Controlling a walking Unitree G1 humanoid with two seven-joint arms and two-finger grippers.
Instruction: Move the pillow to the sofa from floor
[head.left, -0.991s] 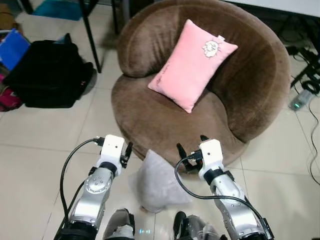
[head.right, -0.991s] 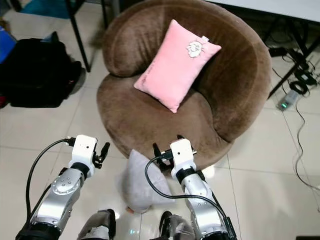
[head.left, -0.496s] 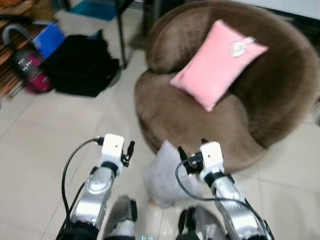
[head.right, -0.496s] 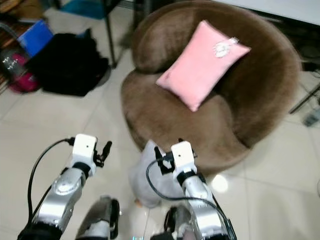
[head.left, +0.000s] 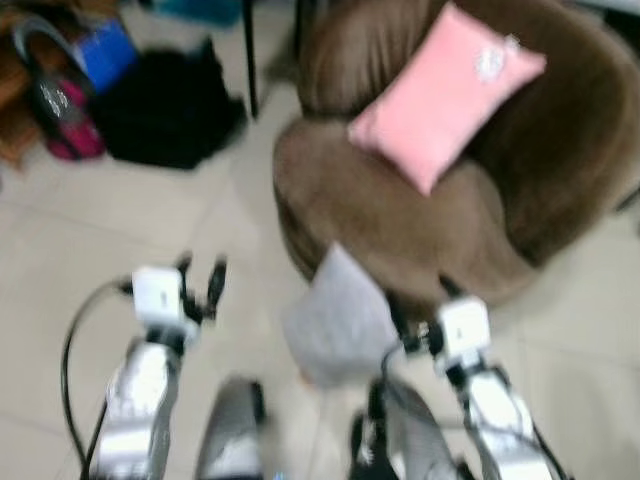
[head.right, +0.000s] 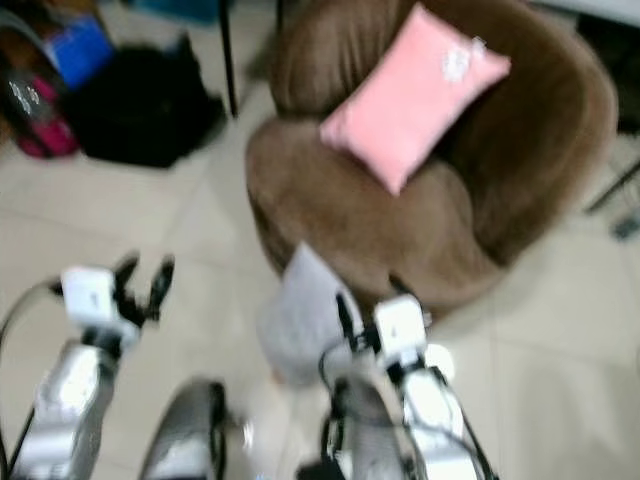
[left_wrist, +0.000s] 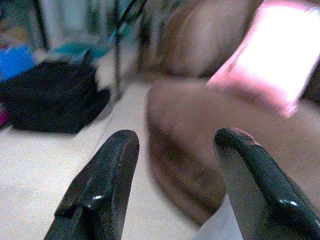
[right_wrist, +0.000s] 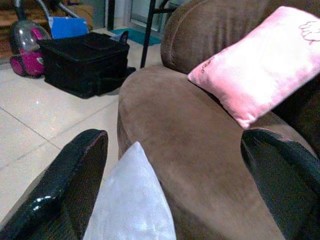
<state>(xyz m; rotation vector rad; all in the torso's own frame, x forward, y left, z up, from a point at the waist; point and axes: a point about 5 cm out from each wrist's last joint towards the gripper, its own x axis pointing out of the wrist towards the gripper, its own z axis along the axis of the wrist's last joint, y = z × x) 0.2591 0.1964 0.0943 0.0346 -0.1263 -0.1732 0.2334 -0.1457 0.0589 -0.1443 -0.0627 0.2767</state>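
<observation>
You see a grey pillow (right_wrist: 131, 200) of smooth matt cloth and a sofa (right_wrist: 200, 150) of brown plush fabric. Pink cushion (right_wrist: 260, 65): soft cloth; floor (right_wrist: 45, 115): glossy tile; gripper fingers (right_wrist: 65, 185): shiny black plastic.

Pale grey pillow (head.left: 338, 318), brown sofa (head.left: 420, 215), pink cushion (head.left: 445, 95), black bag (head.left: 165, 110), beige floor tiles (head.left: 60, 250)

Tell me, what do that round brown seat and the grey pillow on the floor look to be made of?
The brown sofa looks like short-pile plush or velvet: matte, fuzzy, with soft shading. The grey pillow seems a smooth woven fabric with a faint sheen; the blur leaves its weave unclear.
</observation>
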